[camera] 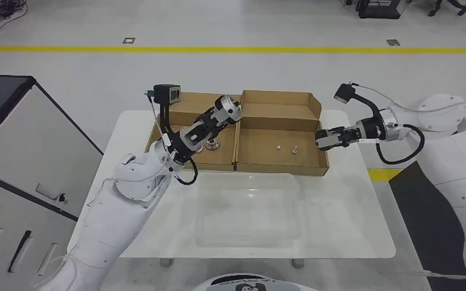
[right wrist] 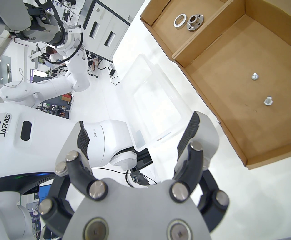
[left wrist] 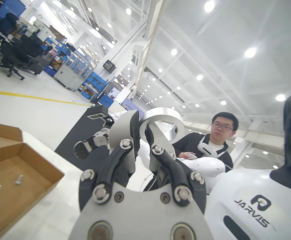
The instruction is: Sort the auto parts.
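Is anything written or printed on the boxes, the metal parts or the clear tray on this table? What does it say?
On the boxes: no print on the sides in view.
On the ring in the left gripper: none.
On the flange, the second ring and the bolts: none.
On the tray: a small label at its rim, too small to read.

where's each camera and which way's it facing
Top view: above the arms, looking down at table and cardboard boxes; both arms show.
Left wrist view: left wrist, tilted up at ceiling; left gripper clamps metal ring.
Right wrist view: right wrist, facing slantwise across table; right gripper open.
Shared: both bolts, top and right wrist.
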Tool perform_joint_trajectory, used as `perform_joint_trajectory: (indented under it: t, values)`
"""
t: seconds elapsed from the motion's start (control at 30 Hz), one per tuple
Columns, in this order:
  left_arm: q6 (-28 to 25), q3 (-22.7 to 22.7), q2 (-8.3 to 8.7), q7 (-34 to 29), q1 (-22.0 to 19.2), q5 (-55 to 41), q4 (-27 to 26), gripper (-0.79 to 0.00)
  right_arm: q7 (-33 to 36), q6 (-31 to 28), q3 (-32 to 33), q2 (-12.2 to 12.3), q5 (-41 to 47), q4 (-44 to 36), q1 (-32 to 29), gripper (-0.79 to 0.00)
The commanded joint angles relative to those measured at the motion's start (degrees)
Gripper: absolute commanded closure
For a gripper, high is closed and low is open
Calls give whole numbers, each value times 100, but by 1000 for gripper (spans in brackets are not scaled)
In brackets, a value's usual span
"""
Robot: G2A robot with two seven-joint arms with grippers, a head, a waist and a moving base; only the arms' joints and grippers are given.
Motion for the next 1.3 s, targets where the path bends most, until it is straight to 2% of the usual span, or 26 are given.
perform_joint_trajectory:
  t: [0.0,0.17,0.47,0.7,0.97,1.27]
  values:
    - [192,-13,-18,172,-82,178,57,0,0,0,0,0,0,0,0,-785]
    - [606,65,-85,544,-385,650,274,0,0,0,0,0,0,0,0,-785]
    - [1139,423,-168,291,-1101,2132,661,0,0,0,0,0,0,0,0,-785]
    - [1439,577,-207,81,-1494,3128,1290,0,0,0,0,0,0,0,0,-785]
    - [1687,458,-165,-358,-1637,4015,1730,0,0,0,0,0,0,0,0,-785]
    - [1452,311,-54,-1050,-1645,5164,1839,0,0,0,0,0,0,0,0,-785]
